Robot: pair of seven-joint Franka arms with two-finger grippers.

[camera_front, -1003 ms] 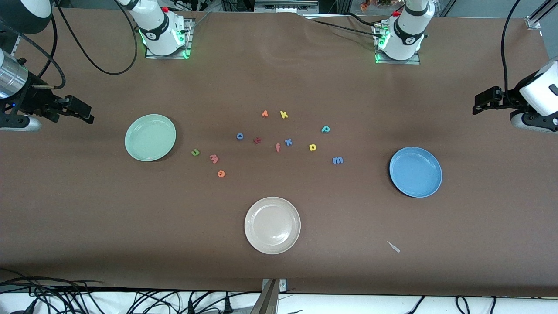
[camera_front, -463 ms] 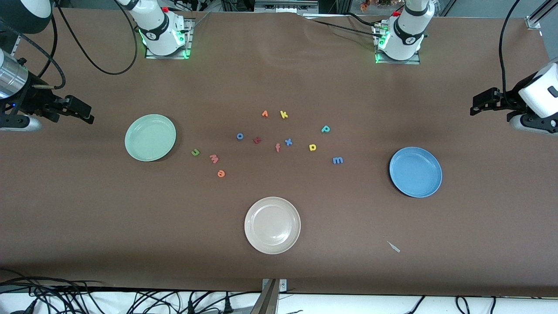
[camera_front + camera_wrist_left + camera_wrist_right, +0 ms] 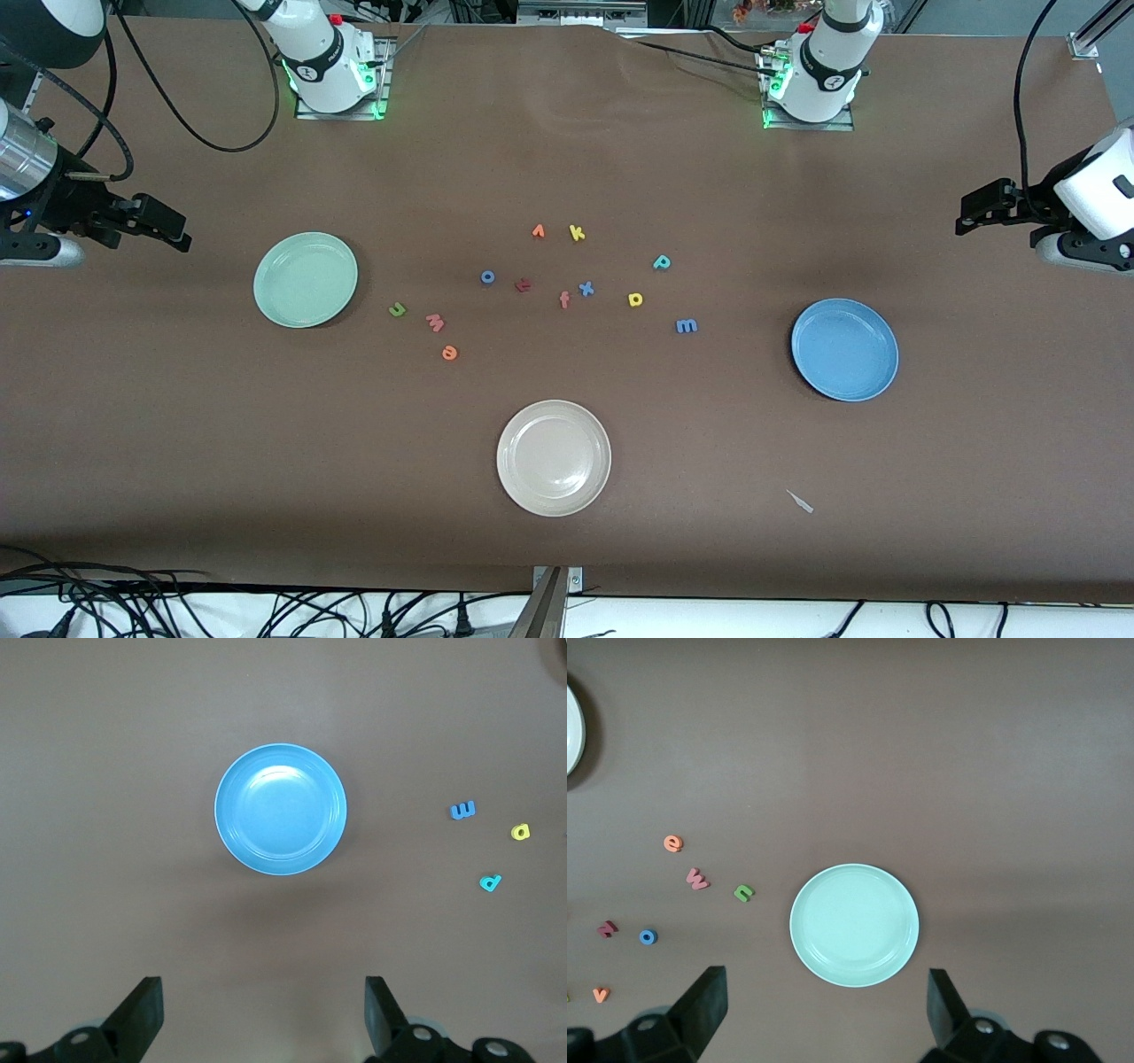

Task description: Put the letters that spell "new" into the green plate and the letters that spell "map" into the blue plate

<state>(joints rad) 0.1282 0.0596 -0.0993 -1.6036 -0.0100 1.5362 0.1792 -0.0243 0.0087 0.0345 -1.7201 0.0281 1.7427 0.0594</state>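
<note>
The green plate (image 3: 306,280) (image 3: 854,924) lies empty toward the right arm's end. Beside it lie the olive "n" (image 3: 397,309) (image 3: 745,893), pink "w" (image 3: 435,322) (image 3: 697,878) and orange "e" (image 3: 449,353) (image 3: 673,843). The blue plate (image 3: 844,349) (image 3: 281,809) lies empty toward the left arm's end, near the blue "m" (image 3: 687,326) (image 3: 462,810), yellow "a" (image 3: 635,299) (image 3: 521,831) and teal "p" (image 3: 662,261) (image 3: 490,881). My right gripper (image 3: 164,226) (image 3: 827,1005) hangs open high at its table end. My left gripper (image 3: 979,208) (image 3: 263,1010) hangs open high at the other end.
A cream-white plate (image 3: 554,457) sits nearest the front camera. Mid-table lie a yellow "k" (image 3: 577,233), an orange pointed letter (image 3: 538,232), a blue "o" (image 3: 487,277), a dark red letter (image 3: 523,284), a salmon "f" (image 3: 564,300) and a blue "x" (image 3: 586,288).
My left gripper has not moved. The right arm and all letters and plates have stayed where they were.
</note>
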